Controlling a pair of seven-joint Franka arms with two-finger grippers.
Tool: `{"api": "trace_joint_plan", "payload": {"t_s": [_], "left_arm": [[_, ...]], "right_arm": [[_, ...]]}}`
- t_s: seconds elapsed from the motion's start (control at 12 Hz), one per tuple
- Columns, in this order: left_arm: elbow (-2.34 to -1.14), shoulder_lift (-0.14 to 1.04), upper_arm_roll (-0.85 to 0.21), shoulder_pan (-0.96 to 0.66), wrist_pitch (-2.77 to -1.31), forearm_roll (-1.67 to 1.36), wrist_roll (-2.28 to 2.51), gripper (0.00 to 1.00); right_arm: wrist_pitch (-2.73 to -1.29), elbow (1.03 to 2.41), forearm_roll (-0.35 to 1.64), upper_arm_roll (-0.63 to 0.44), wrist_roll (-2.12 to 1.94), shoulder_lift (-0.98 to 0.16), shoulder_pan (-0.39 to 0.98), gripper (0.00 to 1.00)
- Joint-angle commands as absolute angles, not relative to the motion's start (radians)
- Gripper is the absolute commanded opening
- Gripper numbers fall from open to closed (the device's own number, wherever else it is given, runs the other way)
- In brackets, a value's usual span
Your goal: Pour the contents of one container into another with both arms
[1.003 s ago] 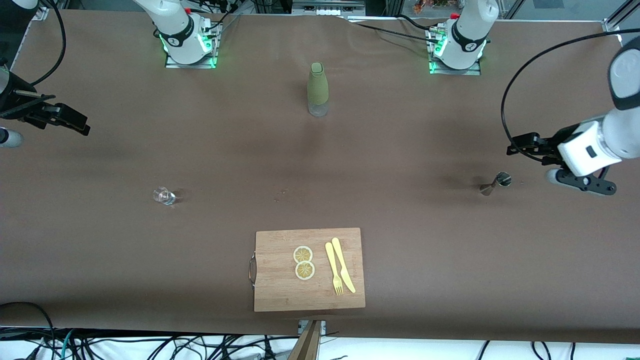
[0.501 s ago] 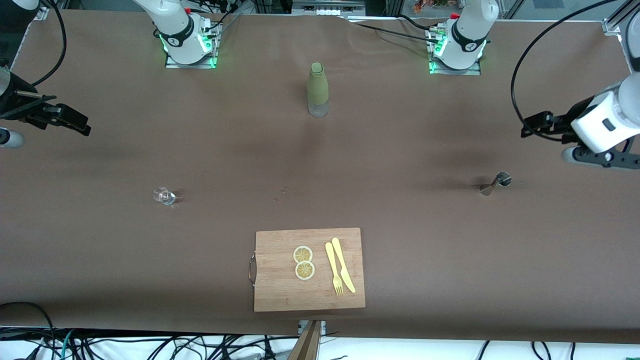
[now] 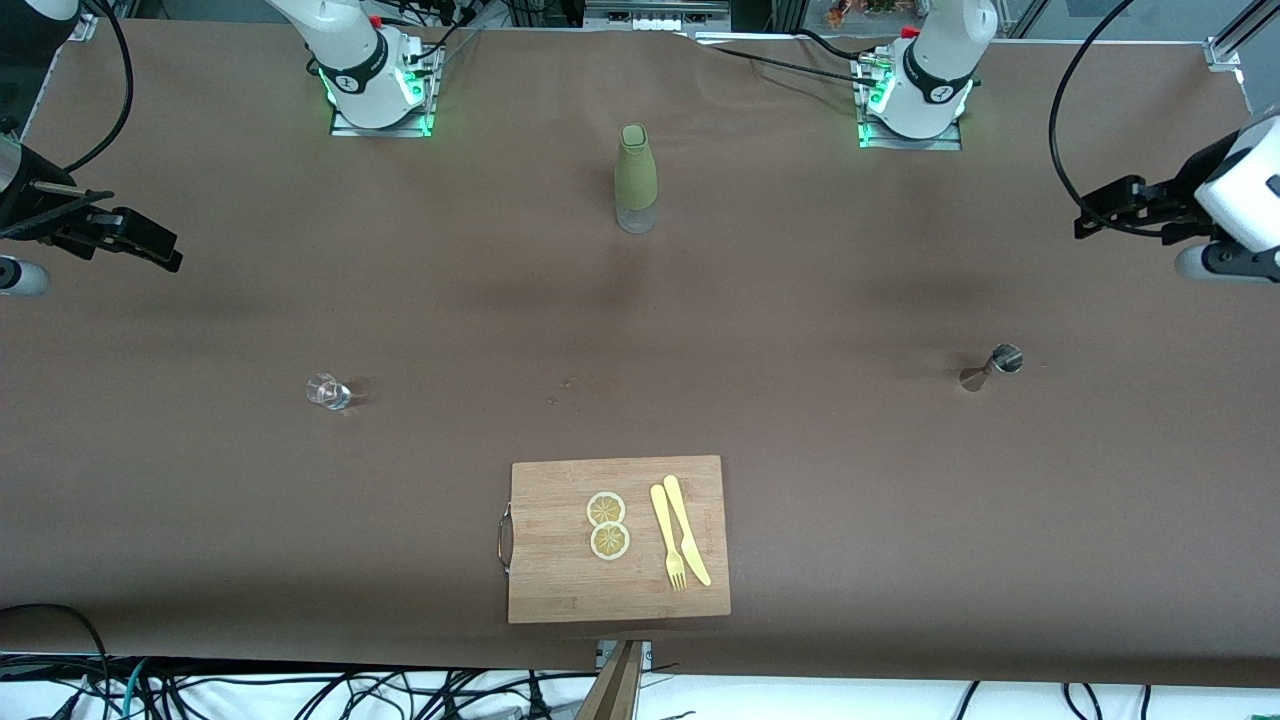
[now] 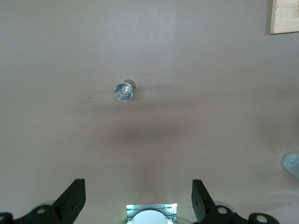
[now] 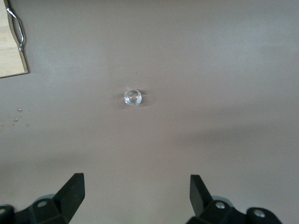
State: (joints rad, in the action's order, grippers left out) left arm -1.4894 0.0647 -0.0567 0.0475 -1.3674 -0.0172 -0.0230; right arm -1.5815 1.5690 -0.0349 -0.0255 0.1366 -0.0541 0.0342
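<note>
A small steel jigger stands on the brown table toward the left arm's end; the left wrist view shows it from above. A small clear glass stands toward the right arm's end, also seen in the right wrist view. My left gripper hangs open over the table's edge at its own end, well off from the jigger. My right gripper waits open over its end of the table, apart from the glass. Neither holds anything.
A green-sleeved bottle stands mid-table near the bases. A wooden cutting board with two lemon slices, a yellow fork and knife lies near the front camera. A few droplets dot the table by the board.
The left arm has drawn back from the jigger, toward its own end of the table and the bases' side. The right arm has not moved.
</note>
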Motion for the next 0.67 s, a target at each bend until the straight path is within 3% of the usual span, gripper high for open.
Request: {"api": "trace_joint_plan", "payload": {"t_s": [0.0,0.08,0.58], "left_arm": [[-1.511,0.066,-0.068,0.055,-1.373,0.015,-0.009,1.0],[-1.482,0.115,-0.043,0.045,-1.377,0.017,-0.009,1.0],[-1.46,0.12,0.006,0.009,-1.365,0.015,-0.009,1.0]], "right_arm": [[-1.583,1.566,-0.025,-0.025,0.12,-0.051,0.034,1.0],[-1.583,1.566,-0.025,-0.025,0.12,-0.051,0.034,1.0],[-1.583,1.568,-0.023,-0.025,0.12,-0.051,0.032,1.0]]}}
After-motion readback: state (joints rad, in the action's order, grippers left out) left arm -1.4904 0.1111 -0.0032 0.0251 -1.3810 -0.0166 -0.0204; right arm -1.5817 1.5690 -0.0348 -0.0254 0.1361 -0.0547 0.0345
